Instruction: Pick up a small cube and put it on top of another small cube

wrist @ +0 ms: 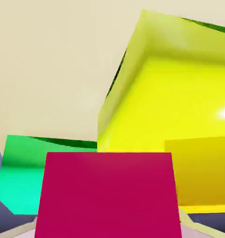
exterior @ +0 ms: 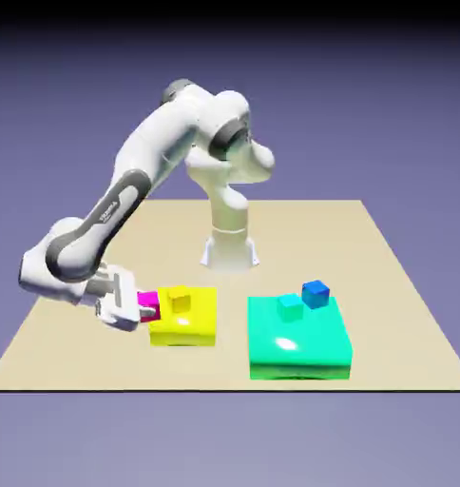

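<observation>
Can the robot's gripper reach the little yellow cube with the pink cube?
Probably yes. The gripper is shut on the pink cube, right beside the yellow block, and nothing stands between it and the yellow cube on top.

One robot arm [exterior: 129,190] stands on one tan table [exterior: 386,285], and it ends in one hand [exterior: 143,309].

Flat blocks: two. One is the flat yellow block [exterior: 191,328], the other the flat teal block [exterior: 300,347].

Small cubes: four. One magenta-pink cube [exterior: 149,301], seen large at the bottom of the hand view [wrist: 107,195]. One small yellow cube [exterior: 180,299], on the flat yellow block. One small teal cube [exterior: 289,304] and one small blue cube [exterior: 316,293], both on the flat teal block.
</observation>
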